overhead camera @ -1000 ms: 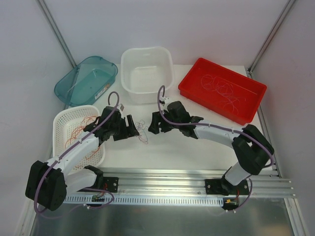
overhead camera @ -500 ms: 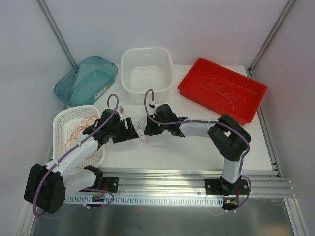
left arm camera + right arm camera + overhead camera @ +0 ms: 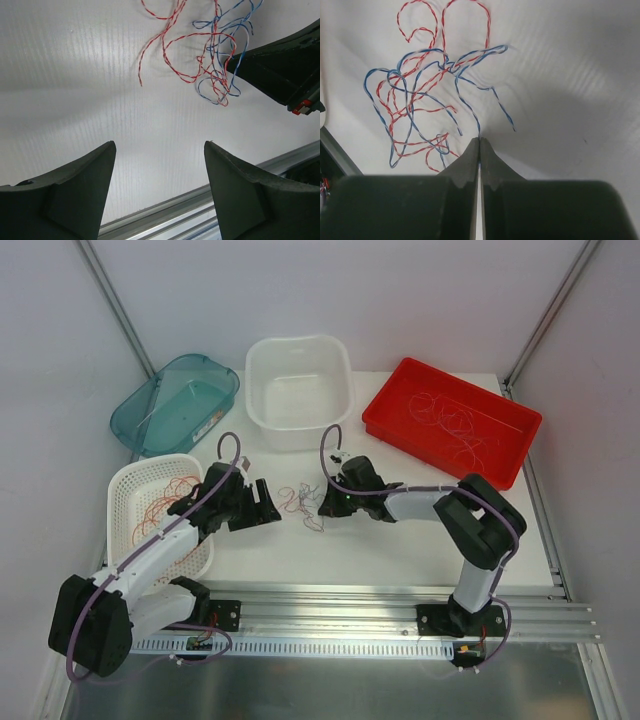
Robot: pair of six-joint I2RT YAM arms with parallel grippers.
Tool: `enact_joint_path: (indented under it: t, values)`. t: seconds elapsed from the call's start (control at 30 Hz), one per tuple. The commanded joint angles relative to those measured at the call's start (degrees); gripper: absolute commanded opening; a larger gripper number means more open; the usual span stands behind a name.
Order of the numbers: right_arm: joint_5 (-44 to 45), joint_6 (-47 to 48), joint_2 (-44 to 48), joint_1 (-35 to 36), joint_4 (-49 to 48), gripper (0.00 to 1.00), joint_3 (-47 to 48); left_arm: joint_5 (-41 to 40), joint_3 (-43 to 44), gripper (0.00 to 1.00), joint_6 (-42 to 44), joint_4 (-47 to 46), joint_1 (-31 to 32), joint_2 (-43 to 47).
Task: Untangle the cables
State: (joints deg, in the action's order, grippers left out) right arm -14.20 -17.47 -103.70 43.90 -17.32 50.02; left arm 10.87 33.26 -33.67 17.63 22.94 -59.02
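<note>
A small tangle of thin red-and-white and blue-and-white twisted cables point(image 3: 303, 502) lies on the white table between the two arms. In the right wrist view the cables point(image 3: 427, 100) spread above the jaws, and my right gripper point(image 3: 479, 139) is shut on a blue-and-white strand at its tips. My right gripper point(image 3: 322, 504) sits at the tangle's right edge in the top view. My left gripper point(image 3: 268, 510) is open, just left of the tangle. In the left wrist view the cables point(image 3: 210, 55) lie beyond its spread fingers point(image 3: 95, 165), nothing between them.
A white basket point(image 3: 132, 486) with red-orange wires is at left under the left arm. A teal bin point(image 3: 180, 400), a white tub point(image 3: 298, 380) and a red tray point(image 3: 450, 420) holding wire loops stand along the back. A metal rail point(image 3: 400, 595) runs along the near edge.
My right gripper reached left into the tangle, shut on a blue-and-white strand, then drew back a little to the right, shifting the tangle. The left gripper stayed open in place.
</note>
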Motion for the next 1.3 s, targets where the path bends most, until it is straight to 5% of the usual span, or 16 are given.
enact_joint_path:
  t: [0.0,0.43,0.7,0.93,1.13,1.27]
  values:
    - [-2.2,-0.9,3.8,-0.8,-2.5,0.01,-2.0,-1.2,0.5,0.72,0.0,-2.4,0.4,-1.8]
    - [-2.5,-3.1,3.2,-0.8,-4.1,0.01,-3.6,-1.7,0.6,0.61,-22.8,-13.1,3.3,-10.1]
    - [-2.2,-3.6,3.3,-0.8,-4.7,0.01,-4.2,-1.9,2.5,0.56,-27.9,-18.6,5.3,-19.5]
    - [-2.5,-3.2,4.5,-0.7,-4.7,0.01,-4.8,-4.4,4.2,0.31,-28.4,-20.0,5.5,-24.0]
    - [-2.2,-2.1,7.1,-0.7,-3.6,0.01,-6.4,-6.7,5.2,0.0,-27.6,-20.0,5.5,-26.8]
    - [-1.3,-0.4,10.1,-0.8,-1.1,0.01,-7.7,-8.2,4.9,0.0,-26.5,-19.9,5.4,-26.8]
